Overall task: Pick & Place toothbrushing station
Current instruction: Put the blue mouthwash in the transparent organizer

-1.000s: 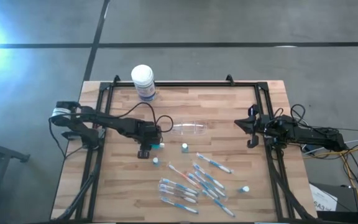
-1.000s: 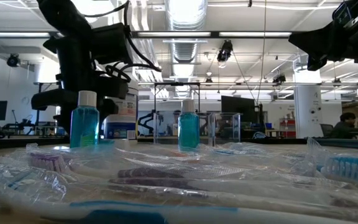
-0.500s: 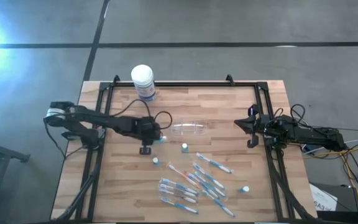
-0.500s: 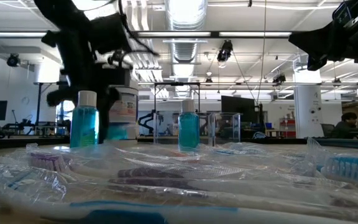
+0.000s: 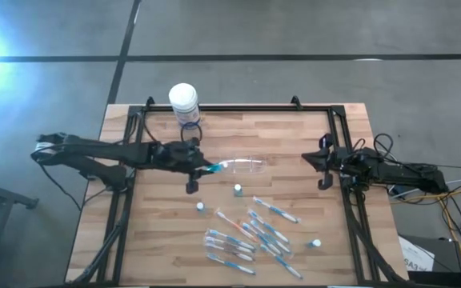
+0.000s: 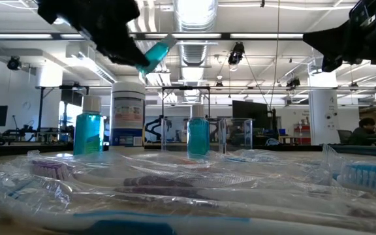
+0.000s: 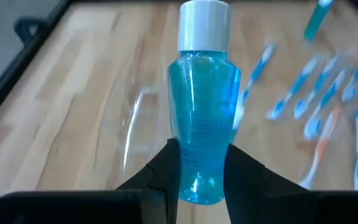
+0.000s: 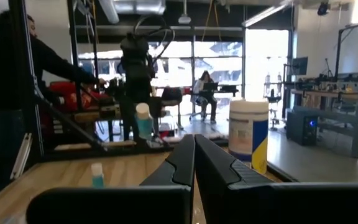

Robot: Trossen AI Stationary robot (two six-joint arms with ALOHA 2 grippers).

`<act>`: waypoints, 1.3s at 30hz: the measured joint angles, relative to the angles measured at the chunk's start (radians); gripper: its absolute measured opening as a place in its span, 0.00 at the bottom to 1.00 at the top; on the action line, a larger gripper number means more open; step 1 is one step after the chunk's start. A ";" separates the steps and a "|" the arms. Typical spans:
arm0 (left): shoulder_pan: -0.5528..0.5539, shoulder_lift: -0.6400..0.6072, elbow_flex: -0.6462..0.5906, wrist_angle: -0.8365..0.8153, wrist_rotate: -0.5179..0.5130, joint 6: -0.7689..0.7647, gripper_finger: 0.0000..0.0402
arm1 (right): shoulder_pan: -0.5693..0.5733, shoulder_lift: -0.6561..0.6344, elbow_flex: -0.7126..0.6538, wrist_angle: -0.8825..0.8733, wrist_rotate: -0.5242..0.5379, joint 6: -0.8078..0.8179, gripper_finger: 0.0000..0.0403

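From above, the left tool (image 5: 201,168) is carrying a small blue bottle (image 5: 212,169) just beside the holder (image 5: 245,165), which is standing on the bench (image 5: 294,132); toothbrushes (image 5: 246,236) and two bottles nearer the holder are waiting. Low down, the bottle (image 6: 150,55) is hanging tilted. At the left wrist, fingers (image 7: 166,168) are pinching it. The right tool (image 8: 194,163) is idling shut, well clear of the holder; nothing is blocking it.

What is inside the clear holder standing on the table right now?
The clear holder stands upright and looks empty. The left gripper holds a small blue bottle high above the table, to its left; the cap has not gone in.
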 joint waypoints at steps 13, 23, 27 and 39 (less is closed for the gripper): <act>0.010 0.090 0.000 0.295 0.072 0.024 0.23 | 0.001 0.482 0.384 -0.189 0.046 -0.069 0.14; 0.037 0.131 0.000 0.265 0.058 0.000 0.23 | 0.041 0.968 0.954 -0.729 0.044 -0.278 0.26; 0.039 0.145 0.000 0.253 0.058 0.000 0.23 | 0.063 1.128 1.120 -0.821 0.051 -0.391 0.29; 0.039 0.151 0.000 0.154 0.058 0.024 0.23 | 0.118 1.461 1.375 -0.916 0.016 -0.644 0.35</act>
